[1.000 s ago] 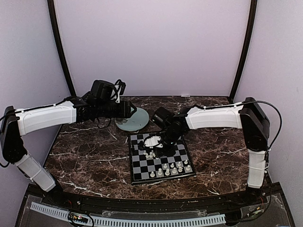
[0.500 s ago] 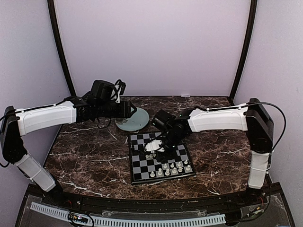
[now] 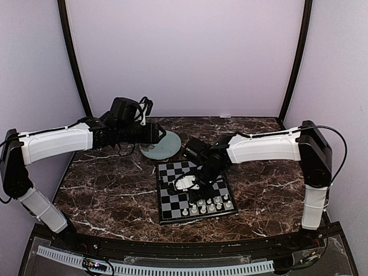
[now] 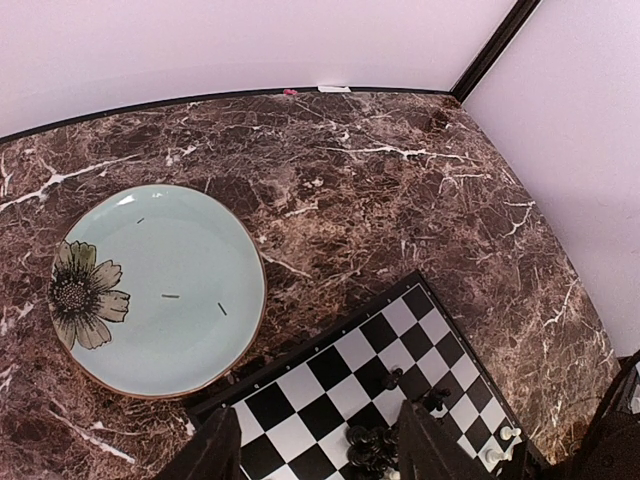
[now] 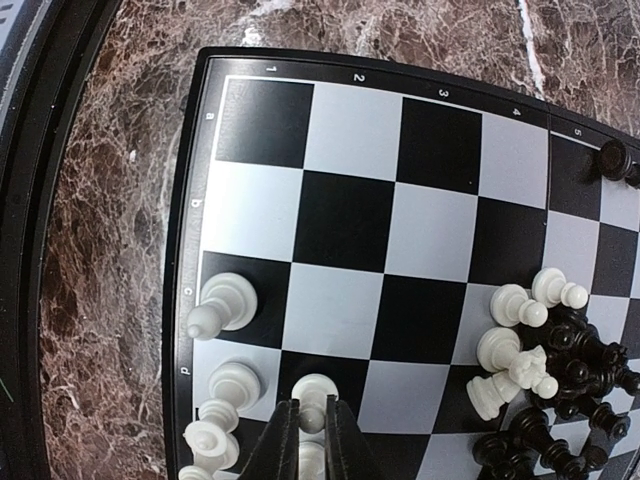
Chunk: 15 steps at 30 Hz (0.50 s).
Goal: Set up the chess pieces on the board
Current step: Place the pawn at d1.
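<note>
Right wrist view: my right hand (image 5: 312, 403) is closed on a white pawn (image 5: 313, 386), low over the board (image 5: 345, 220) beside other white pieces (image 5: 237, 383). I should lower it straight and release slowly, sparing them.

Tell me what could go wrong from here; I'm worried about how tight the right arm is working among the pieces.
1. The right fingers pinch a white piece right beside placed white pieces; opening or lifting away could knock them over.
2. The mixed heap of black and white pieces lies tangled on the board; picking one out may scatter the others.
</note>
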### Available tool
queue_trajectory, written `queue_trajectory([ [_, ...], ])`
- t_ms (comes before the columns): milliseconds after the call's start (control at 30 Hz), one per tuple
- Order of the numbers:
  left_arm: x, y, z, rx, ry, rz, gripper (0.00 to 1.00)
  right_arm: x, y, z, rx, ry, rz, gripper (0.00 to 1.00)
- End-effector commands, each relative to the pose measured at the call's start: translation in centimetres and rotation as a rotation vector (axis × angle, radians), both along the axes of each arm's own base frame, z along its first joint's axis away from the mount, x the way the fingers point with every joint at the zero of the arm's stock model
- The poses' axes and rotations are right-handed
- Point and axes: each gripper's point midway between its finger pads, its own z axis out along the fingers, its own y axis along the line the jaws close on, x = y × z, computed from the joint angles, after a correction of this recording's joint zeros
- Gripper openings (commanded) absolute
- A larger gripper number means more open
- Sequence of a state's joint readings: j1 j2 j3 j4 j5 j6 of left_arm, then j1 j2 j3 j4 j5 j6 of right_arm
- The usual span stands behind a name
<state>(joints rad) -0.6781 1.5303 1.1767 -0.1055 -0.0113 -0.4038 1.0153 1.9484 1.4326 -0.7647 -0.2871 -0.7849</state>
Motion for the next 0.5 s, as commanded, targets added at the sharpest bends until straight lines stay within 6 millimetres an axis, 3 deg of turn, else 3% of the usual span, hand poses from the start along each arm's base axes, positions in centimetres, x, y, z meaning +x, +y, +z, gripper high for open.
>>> queue_trajectory([
  [0,0.11,-0.05,0.51,-0.005,-0.013,-0.007,0.55,-0.7,0.05,0.36,0.009,0.005,0.016,0.12],
  [467,0.09,-0.08,0.62,-0.008,-0.014,-0.009,0.55,-0.02,0.37,-0.15,0.005,-0.02,-0.006,0.15],
])
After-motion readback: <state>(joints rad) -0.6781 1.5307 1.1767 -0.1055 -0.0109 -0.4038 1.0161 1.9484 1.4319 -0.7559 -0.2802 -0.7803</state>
